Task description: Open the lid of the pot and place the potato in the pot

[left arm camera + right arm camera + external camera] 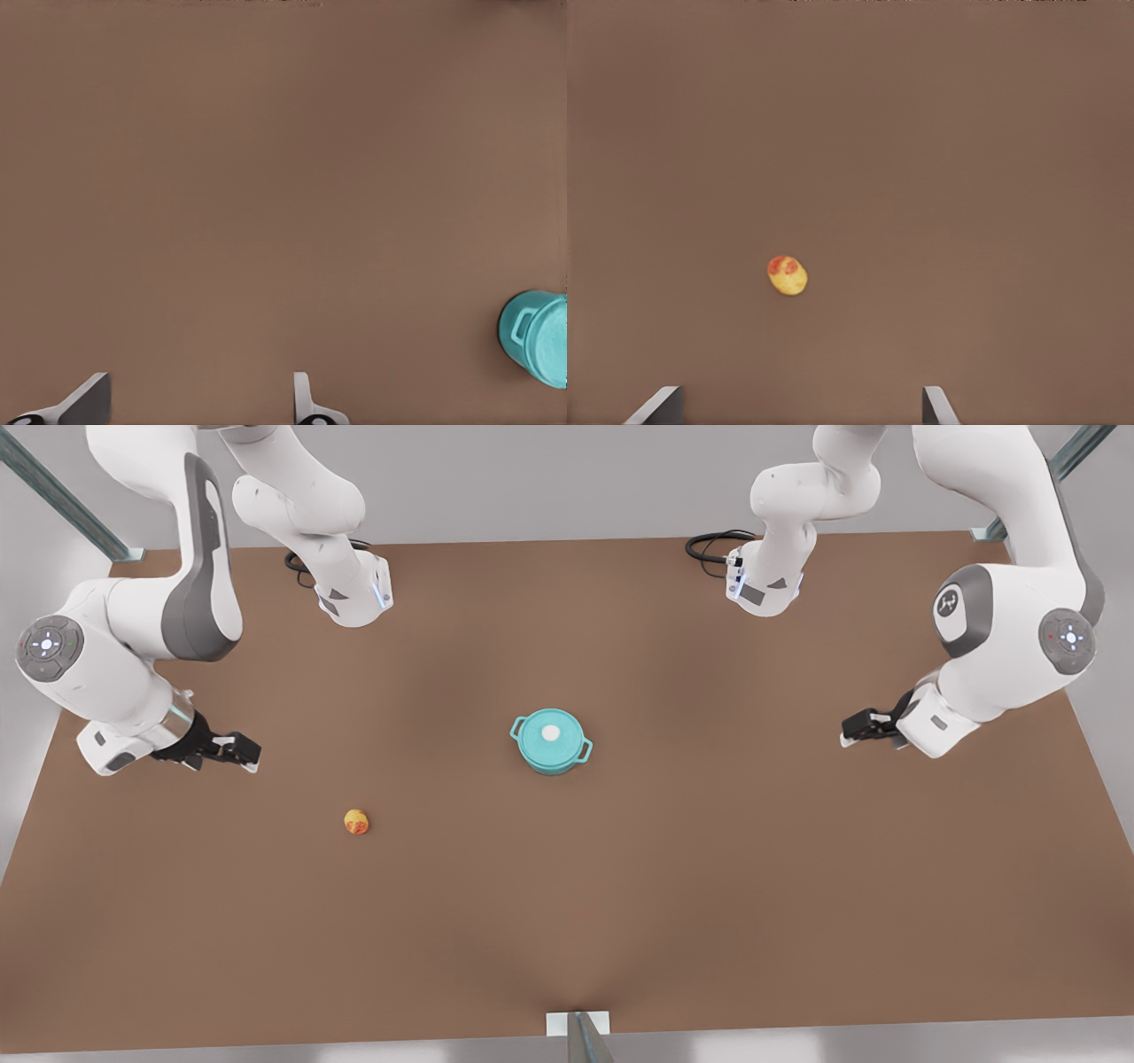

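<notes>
The teal pot (556, 767) stands mid-table with the pot lid (539, 746) shut on it, white knob up. The pot's edge (542, 341) with one loop handle appears in the left wrist view. The potato (356, 821) (788, 275), yellow with red patches, lies on the table toward the front view's left. My right gripper (248, 755) (799, 407) hovers open at the front view's left, up and left of the potato there. My left gripper (849, 733) (197, 409) is open at the front view's right, well away from the pot.
The brown table (709, 868) carries both arm bases (354, 598) (762, 589) at its far edge, with black cables beside them. A metal post bracket (578, 1024) sits at the near edge.
</notes>
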Action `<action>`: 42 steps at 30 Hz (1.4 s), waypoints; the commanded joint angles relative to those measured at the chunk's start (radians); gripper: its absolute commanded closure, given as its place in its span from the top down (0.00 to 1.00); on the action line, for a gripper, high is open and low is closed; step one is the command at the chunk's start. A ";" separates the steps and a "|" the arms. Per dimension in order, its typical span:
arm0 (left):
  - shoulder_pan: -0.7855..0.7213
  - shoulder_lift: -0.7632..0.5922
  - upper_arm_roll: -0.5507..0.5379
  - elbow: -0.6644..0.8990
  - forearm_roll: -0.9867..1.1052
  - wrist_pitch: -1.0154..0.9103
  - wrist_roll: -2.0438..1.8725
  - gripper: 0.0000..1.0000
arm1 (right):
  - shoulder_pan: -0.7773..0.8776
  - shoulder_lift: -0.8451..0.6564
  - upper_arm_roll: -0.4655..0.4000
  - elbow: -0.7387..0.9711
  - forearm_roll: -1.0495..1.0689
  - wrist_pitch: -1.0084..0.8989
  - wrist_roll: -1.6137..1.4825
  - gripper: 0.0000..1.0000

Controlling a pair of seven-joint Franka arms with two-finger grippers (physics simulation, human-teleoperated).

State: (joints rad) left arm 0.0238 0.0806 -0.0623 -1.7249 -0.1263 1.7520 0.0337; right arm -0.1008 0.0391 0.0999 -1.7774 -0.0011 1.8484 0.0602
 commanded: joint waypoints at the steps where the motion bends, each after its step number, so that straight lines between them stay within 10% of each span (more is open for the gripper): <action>1: -0.002 0.001 -0.005 0.001 0.004 0.041 0.020 1.00 | 0.007 -0.001 0.001 0.000 0.000 0.012 0.024 1.00; 9: -0.309 0.024 -0.073 0.025 0.036 0.024 -0.639 1.00 | 0.182 0.081 0.009 0.052 -0.059 0.014 -0.141 1.00; 16: -0.720 0.372 -0.079 0.243 0.194 0.167 -1.287 1.00 | 0.202 0.137 0.012 -0.053 -0.074 0.288 -0.341 1.00; 28: -0.800 0.587 -0.079 0.358 0.281 0.235 -1.339 1.00 | 0.182 0.331 0.006 -0.221 -0.117 0.692 -0.341 1.00; 42: -0.866 0.617 -0.079 0.234 0.330 0.416 -1.341 1.00 | 0.138 0.410 0.011 -0.287 -0.108 0.693 -0.407 1.00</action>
State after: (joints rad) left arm -0.8412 0.6989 -0.1411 -1.4875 0.1984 2.1293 -1.0861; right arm 0.0356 0.4506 0.1100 -2.0616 -0.1113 2.5270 -0.2491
